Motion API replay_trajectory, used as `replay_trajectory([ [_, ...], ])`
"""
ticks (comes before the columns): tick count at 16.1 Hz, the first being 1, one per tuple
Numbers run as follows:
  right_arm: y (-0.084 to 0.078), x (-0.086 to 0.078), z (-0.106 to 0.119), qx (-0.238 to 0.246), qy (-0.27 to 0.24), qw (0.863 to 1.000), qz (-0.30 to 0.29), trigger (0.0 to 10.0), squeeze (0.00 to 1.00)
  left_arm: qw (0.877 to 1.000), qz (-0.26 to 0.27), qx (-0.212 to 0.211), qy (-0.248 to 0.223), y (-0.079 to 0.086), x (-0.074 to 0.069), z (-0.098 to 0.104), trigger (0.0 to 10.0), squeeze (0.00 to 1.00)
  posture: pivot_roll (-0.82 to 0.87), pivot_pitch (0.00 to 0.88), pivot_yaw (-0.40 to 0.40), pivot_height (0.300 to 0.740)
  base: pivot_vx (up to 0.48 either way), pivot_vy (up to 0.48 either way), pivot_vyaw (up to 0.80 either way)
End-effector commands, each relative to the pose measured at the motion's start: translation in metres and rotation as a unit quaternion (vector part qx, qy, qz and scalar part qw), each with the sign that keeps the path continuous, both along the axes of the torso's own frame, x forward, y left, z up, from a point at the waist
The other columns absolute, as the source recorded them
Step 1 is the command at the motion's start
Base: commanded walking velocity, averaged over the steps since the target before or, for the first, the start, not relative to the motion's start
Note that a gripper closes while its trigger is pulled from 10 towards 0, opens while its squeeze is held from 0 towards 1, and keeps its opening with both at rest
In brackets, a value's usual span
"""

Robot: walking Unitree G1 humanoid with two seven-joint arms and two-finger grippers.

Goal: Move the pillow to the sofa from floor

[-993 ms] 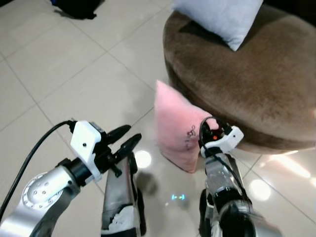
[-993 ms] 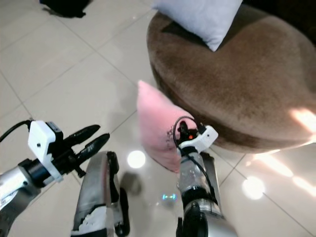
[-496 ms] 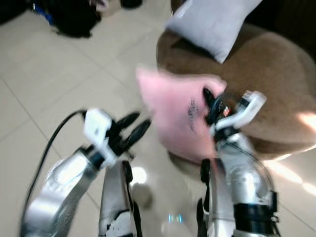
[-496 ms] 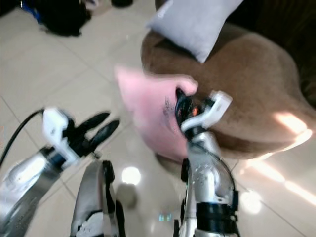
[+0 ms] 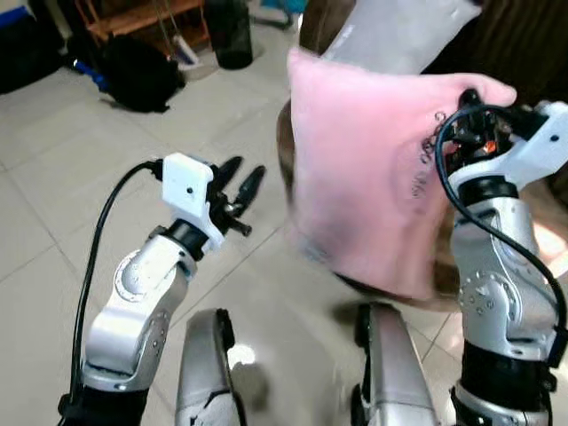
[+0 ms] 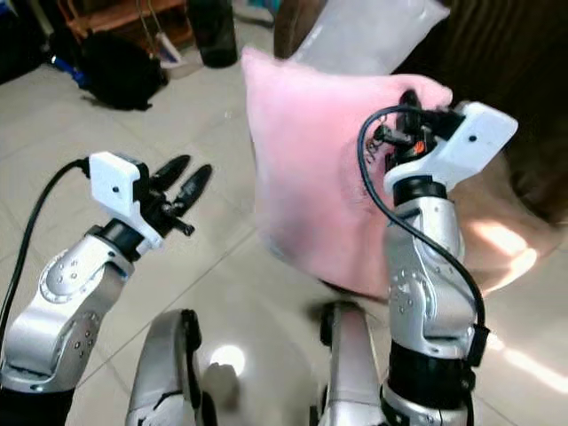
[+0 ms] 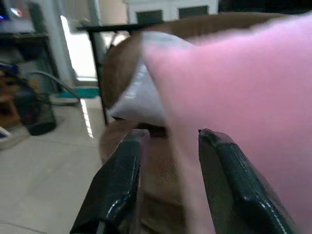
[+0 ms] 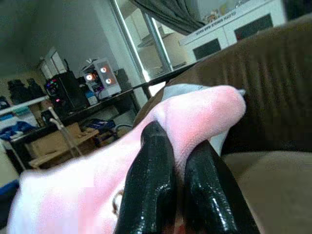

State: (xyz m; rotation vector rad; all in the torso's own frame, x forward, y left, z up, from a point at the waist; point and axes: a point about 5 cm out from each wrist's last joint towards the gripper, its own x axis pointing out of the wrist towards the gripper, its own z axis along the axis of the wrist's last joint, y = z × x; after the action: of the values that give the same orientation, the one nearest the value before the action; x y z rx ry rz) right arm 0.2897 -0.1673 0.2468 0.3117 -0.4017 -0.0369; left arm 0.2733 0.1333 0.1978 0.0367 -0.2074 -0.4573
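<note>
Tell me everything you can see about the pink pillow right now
The pink pillow is soft, plush-looking and roughly square, with a small dark embroidered mark near one edge. It hangs off the floor, pinched at an upper corner by the right gripper, whose black fingers are closed on the fabric. The rest droops freely, slightly blurred. It hangs in front of the brown sofa and the light grey pillow lying there. The left gripper is open beside it, not touching.

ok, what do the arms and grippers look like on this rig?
Both arms are silver metal with rounded joint housings. Each wrist carries a white boxy camera mount with a black cable looping off it. The left gripper and right gripper each have two long, glossy black fingers. A small red light glows by the right wrist mount.
</note>
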Motion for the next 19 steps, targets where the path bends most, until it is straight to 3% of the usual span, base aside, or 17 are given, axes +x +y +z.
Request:
replay_trajectory([
  [1,0.002,-0.004,0.004,0.001,-0.003,1.0,-0.008,10.0,0.0,0.999,0.032,0.014,-0.011,0.008,0.0,0.005,10.0,0.0,-0.02,0.02,0.032,0.521,0.0,0.0,0.0],
  [5,-0.006,0.003,0.005,0.038,0.011,0.998,-0.048,10.0,0.0,0.995,0.074,0.046,-0.058,0.006,-0.001,0.017,10.0,0.0,-0.01,0.022,0.005,0.556,0.0,0.0,0.0],
  [10,-0.006,0.007,0.016,0.034,-0.002,0.998,-0.051,10.0,0.0,0.994,0.072,0.065,-0.047,0.001,0.003,0.01,10.0,0.0,-0.02,0.022,0.02,0.596,0.0,0.0,0.0],
  [15,-0.006,0.01,0.011,0.028,0.014,0.998,-0.055,10.0,0.0,0.992,0.092,0.077,-0.029,0.004,0.006,0.0,10.0,0.0,-0.02,0.02,0.018,0.636,0.0,0.0,0.0],
  [19,-0.007,0.01,0.014,0.035,0.009,0.998,-0.057,10.0,0.0,0.993,0.092,0.072,-0.035,0.005,0.008,0.004,10.0,0.0,-0.03,0.02,0.022,0.671,0.0,0.0,0.0],
])
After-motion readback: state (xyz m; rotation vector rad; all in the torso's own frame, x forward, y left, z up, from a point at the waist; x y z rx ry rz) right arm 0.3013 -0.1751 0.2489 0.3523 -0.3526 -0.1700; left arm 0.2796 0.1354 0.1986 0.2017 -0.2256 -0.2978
